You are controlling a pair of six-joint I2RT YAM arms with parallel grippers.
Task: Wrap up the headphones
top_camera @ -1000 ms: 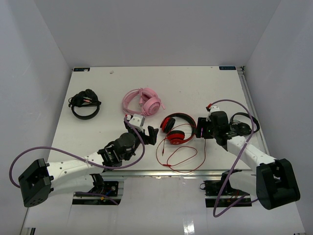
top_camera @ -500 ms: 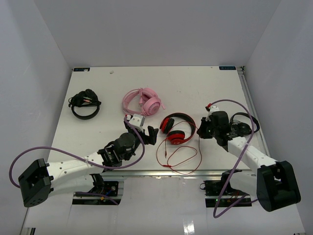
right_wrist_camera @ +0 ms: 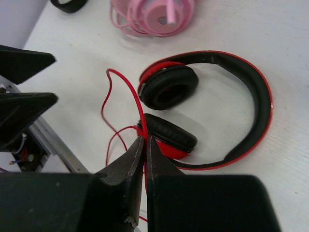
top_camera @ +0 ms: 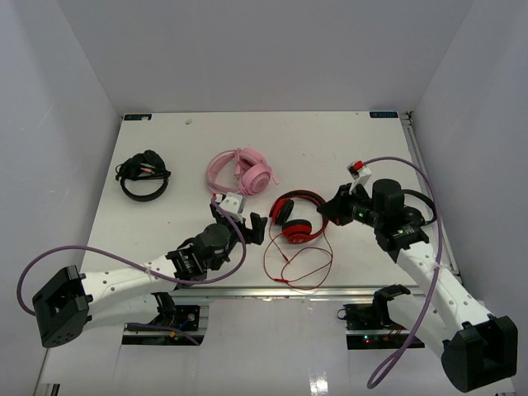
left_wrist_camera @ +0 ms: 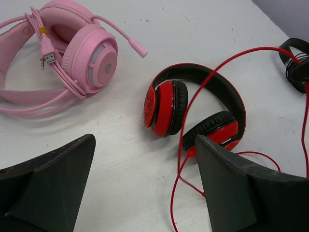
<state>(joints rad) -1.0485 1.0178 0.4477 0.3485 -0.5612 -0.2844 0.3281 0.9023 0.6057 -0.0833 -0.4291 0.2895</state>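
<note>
1. Nearest, at the front edge of the table: loose loops of the thin red cable, sprawling between the two arms and not yet wound round anything.
2. Just beyond, on the right: the right gripper, clamped tight on a strand of that cable well above the table, over the right side of the band, the strand running up between the fingertips. Probably grips there so that the slack can be led round the band.
3. About level, on the left: the left gripper, spread wide and holding nothing, held well above the table with both fingers aimed at the red set. Looks poised to steady a cup or the band while the other arm winds.
4. Between the two grippers: the headphones, red with black pads, lying flat on the table, band arching away from the arms, cups turned inward and near each other. Suits a wrap, with bare table on every side of the band.
5. Farther back: pink headphones with a pink lead bundled against them, apart from the red set; black headphones well off to the far left; a second black set at the right, partly hidden behind the right arm. Counts as clutter for a swinging cable to avoid.
6. As for containers: none in view, so nothing to tell of contents.
</note>
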